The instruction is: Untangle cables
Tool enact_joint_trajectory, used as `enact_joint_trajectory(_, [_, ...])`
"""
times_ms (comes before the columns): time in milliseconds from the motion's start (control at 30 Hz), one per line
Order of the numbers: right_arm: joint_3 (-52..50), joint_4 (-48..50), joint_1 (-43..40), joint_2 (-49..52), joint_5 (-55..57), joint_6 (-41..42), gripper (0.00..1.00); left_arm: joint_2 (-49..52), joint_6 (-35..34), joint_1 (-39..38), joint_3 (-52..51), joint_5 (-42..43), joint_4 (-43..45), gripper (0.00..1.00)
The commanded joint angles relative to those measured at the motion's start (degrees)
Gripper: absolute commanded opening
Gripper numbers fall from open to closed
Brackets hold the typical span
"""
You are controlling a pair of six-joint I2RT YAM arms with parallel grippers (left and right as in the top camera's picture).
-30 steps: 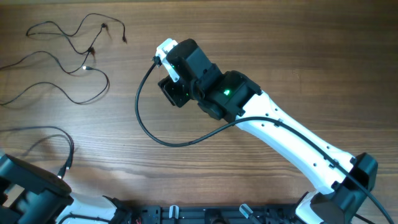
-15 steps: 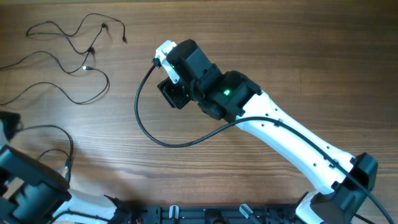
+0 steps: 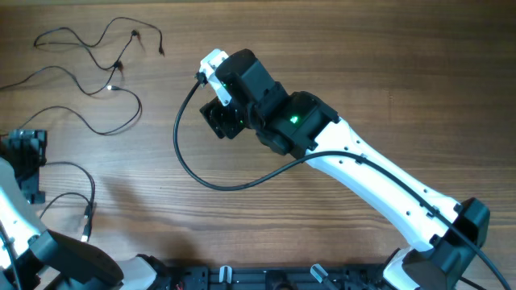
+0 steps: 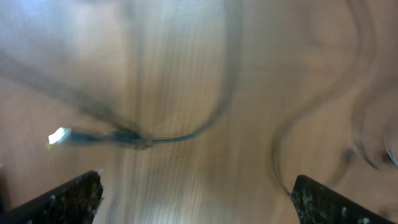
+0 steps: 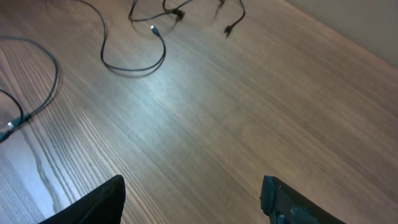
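Note:
Several thin black cables [image 3: 89, 56] lie in loose, crossing loops at the table's far left corner, one with a bright silver tip [image 3: 110, 89]. My left gripper [image 3: 22, 149] is at the left edge just below them. It stands open [image 4: 199, 202] over bare wood, with a blurred cable and its silver plug [image 4: 59, 135] ahead of it. My right gripper [image 3: 216, 121] hovers mid-table, well right of the cables. It is open [image 5: 193, 202] and empty, and the cables [image 5: 134, 62] show far ahead at upper left.
The right arm's own thick black cable [image 3: 181, 157] hangs in a wide loop under its wrist. A loose cable [image 3: 81, 185] curls by the near left edge. The wooden table [image 3: 363, 64] is bare to the right.
My left arm has swung up along the left edge into view, closer to the cables. The right arm has stayed put, its jaws a little wider.

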Motion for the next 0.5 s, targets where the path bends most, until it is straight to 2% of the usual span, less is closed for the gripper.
enact_joint_trajectory(0, [-0.3, -1.2, 0.0, -0.6, -1.0, 1.2, 0.71, 0.1, -29.9, 4.9, 0.3, -11.0, -9.6, 1.0])
enact_joint_trajectory(33, [-0.5, -1.2, 0.0, -0.6, -1.0, 1.7, 0.71, 0.1, -31.7, 7.1, 0.3, -10.8, -11.4, 1.0])
enact_joint_trajectory(167, [-2.1, 1.6, 0.0, -0.6, -1.0, 2.1, 0.74, 0.2, -31.1, 9.3, -0.4, -11.5, -12.8, 1.0])
enact_joint_trajectory(233, [-2.1, 2.1, 0.0, -0.6, -1.0, 2.1, 0.74, 0.2, -31.1, 9.3, -1.9, -16.1, -8.5, 1.0])
enact_joint_trajectory(333, [-2.1, 1.2, 0.0, -0.6, -1.0, 2.1, 0.74, 0.4, -31.8, 9.6, -6.7, -16.4, -0.3, 0.99])
enact_joint_trajectory(400, [-2.1, 0.7, 0.0, -0.6, -1.0, 2.1, 0.74, 0.6, -33.2, 9.7, -11.3, -16.3, 4.1, 0.89])
enact_joint_trajectory(467, [-2.1, 0.8, 0.0, -0.6, -1.0, 2.1, 0.74, 0.9, -33.2, 9.7, -13.4, -15.1, 4.4, 0.87])
